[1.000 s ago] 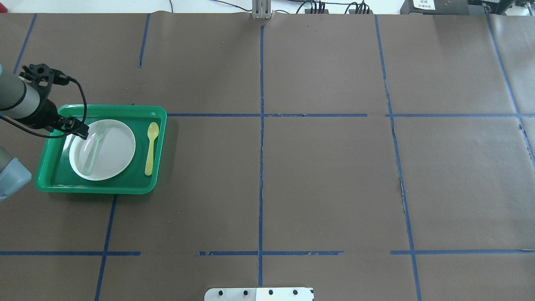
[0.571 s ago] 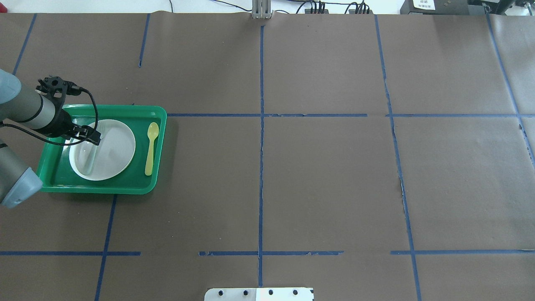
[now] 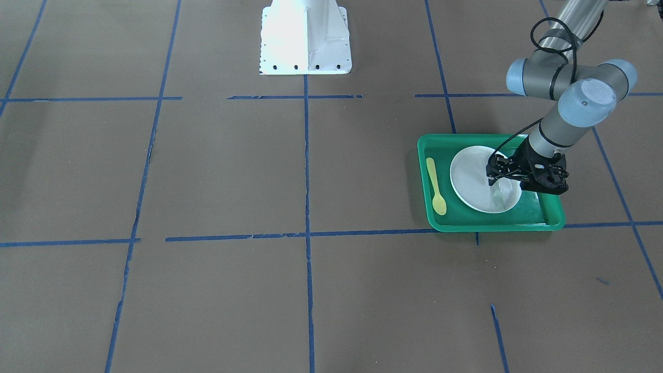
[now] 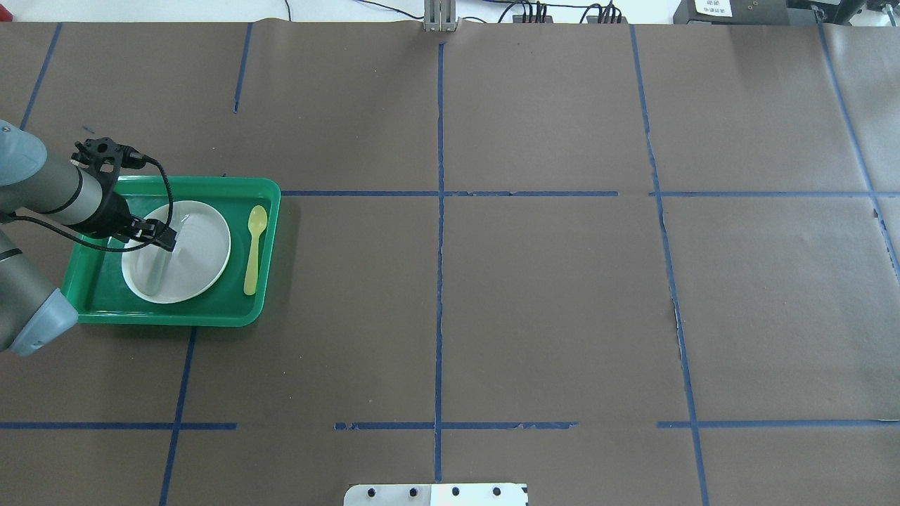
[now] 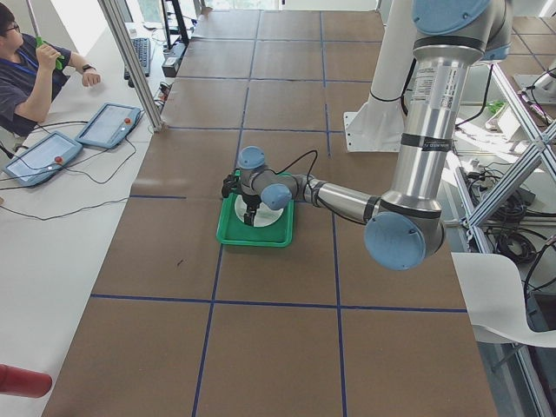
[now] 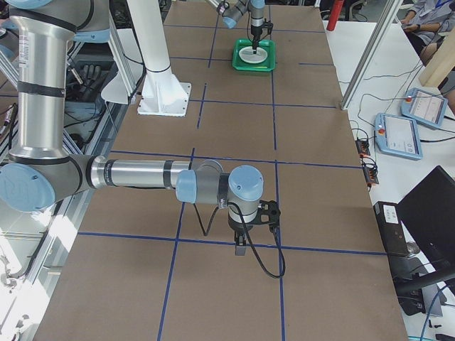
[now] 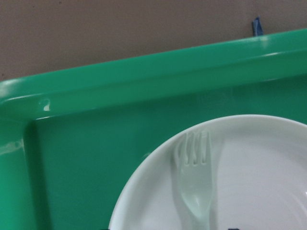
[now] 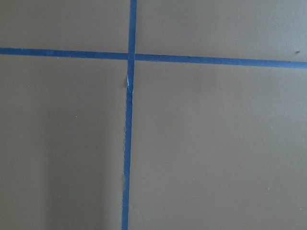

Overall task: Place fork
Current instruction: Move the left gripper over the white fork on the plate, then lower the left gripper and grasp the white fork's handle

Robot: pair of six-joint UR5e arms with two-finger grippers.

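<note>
Front view first: one green tray (image 3: 492,227), one white plate (image 3: 466,178), one yellow spoon (image 3: 434,185) beside it, and one fork (image 3: 499,197) lying on the plate. Overhead, the left gripper (image 4: 167,242) sits low over the fork, and it is open. On the left wrist camera, the tines point at the tray wall. From the right end, the right gripper (image 6: 240,249) hangs over the worktop (image 6: 320,213), opening unreadable.

The overhead camera is looking down from behind the robot, the front one facing it; both are sharing the green tray (image 4: 211,186) on the robot's left, the left wrist camera sitting close above the fork (image 7: 194,189) there.
</note>
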